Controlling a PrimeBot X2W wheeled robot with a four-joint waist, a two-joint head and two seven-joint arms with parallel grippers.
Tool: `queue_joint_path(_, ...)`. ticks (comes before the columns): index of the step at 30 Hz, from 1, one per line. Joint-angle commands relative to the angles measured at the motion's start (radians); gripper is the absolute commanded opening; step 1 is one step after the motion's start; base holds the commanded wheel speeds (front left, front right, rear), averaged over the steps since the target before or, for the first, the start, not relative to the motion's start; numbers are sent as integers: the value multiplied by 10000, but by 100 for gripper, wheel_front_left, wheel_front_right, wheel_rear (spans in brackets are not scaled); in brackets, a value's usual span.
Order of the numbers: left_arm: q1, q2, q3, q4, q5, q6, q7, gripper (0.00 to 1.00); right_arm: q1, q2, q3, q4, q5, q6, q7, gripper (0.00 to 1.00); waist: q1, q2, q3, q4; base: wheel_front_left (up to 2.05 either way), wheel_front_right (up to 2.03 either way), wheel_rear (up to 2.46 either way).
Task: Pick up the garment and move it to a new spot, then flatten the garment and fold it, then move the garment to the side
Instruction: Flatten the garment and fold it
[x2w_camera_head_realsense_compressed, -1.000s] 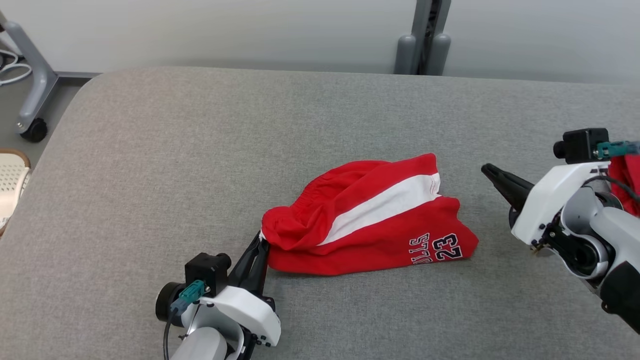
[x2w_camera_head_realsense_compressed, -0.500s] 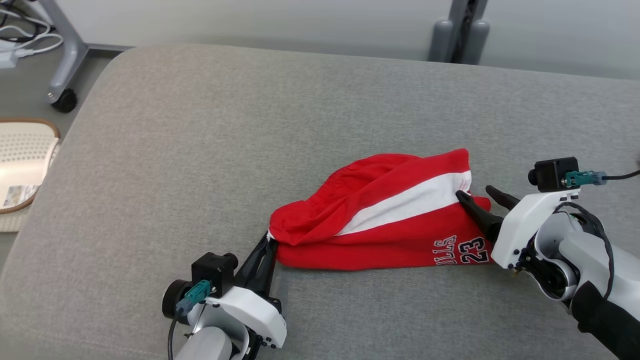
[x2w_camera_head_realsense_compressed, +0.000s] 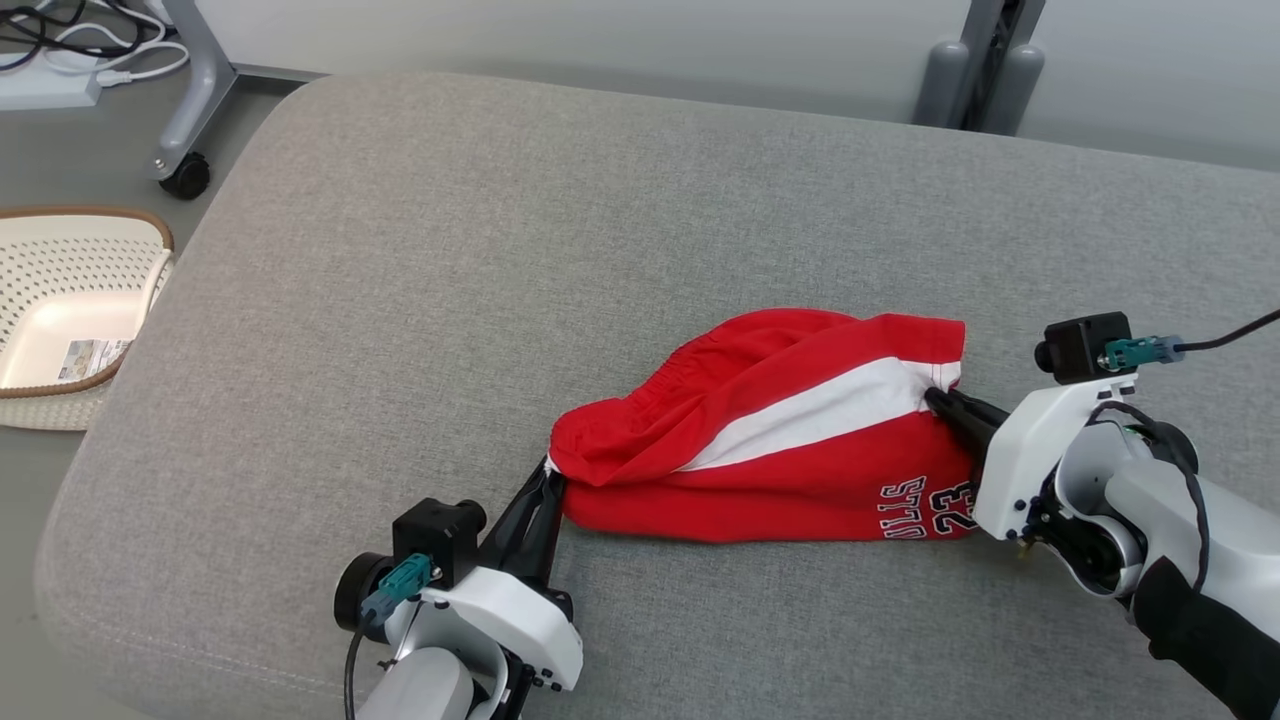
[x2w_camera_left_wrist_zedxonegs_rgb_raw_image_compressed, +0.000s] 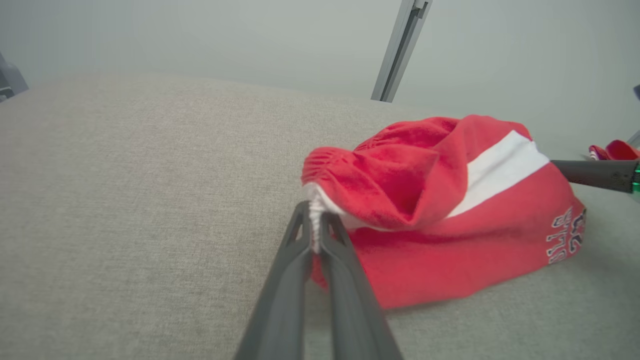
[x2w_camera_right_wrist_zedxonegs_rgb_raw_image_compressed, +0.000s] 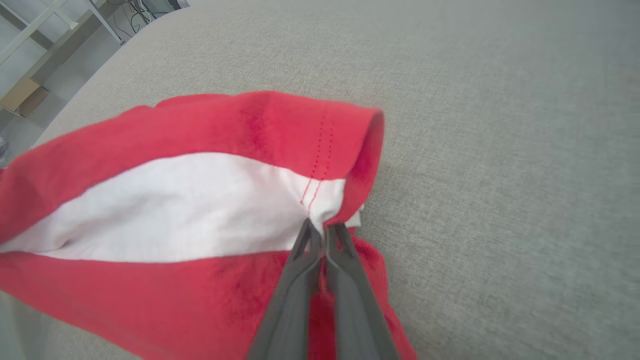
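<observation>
So left hand is pinched on the shorts at the waistband, right hand is clamped on what looks like the leg hem.

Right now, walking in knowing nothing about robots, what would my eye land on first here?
The bright red shorts with a white stripe, lying bunched in the middle of the grey padded table. Next, two thin dark pincers nipping them at opposite ends: the left gripper on the waistband corner, the right gripper on the leg hem by the stripe. A pale basket sits on the floor at the left.
</observation>
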Motion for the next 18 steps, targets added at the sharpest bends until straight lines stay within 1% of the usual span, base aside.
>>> queue_joint_path(1, 11, 41, 37, -34, -22, 69, -36, 0, -101, -138, 61, -50, 25, 6, -129, 0, 0, -1, -47, -58, 0, 0, 0)
queue_joint_path(7, 68, 43, 154, -289, -30, 75, -36, 0, -264, -503, 137, -424, -75, 6, -967, 0, 0, -1, -259, -338, 0, 0, 0)
queue_joint_path(12, 50, 44, 451, -809, 173, -46, -36, 0, -519, -922, 90, -821, -210, 6, -1715, 0, 0, -1, -561, -756, 0, 0, 0)
queue_joint_path(18, -375, 86, 1006, -1781, 488, -299, -38, 0, -847, -1398, -417, -1238, -505, 4, -2043, 0, 0, -1, -947, -1430, 0, 0, 0)
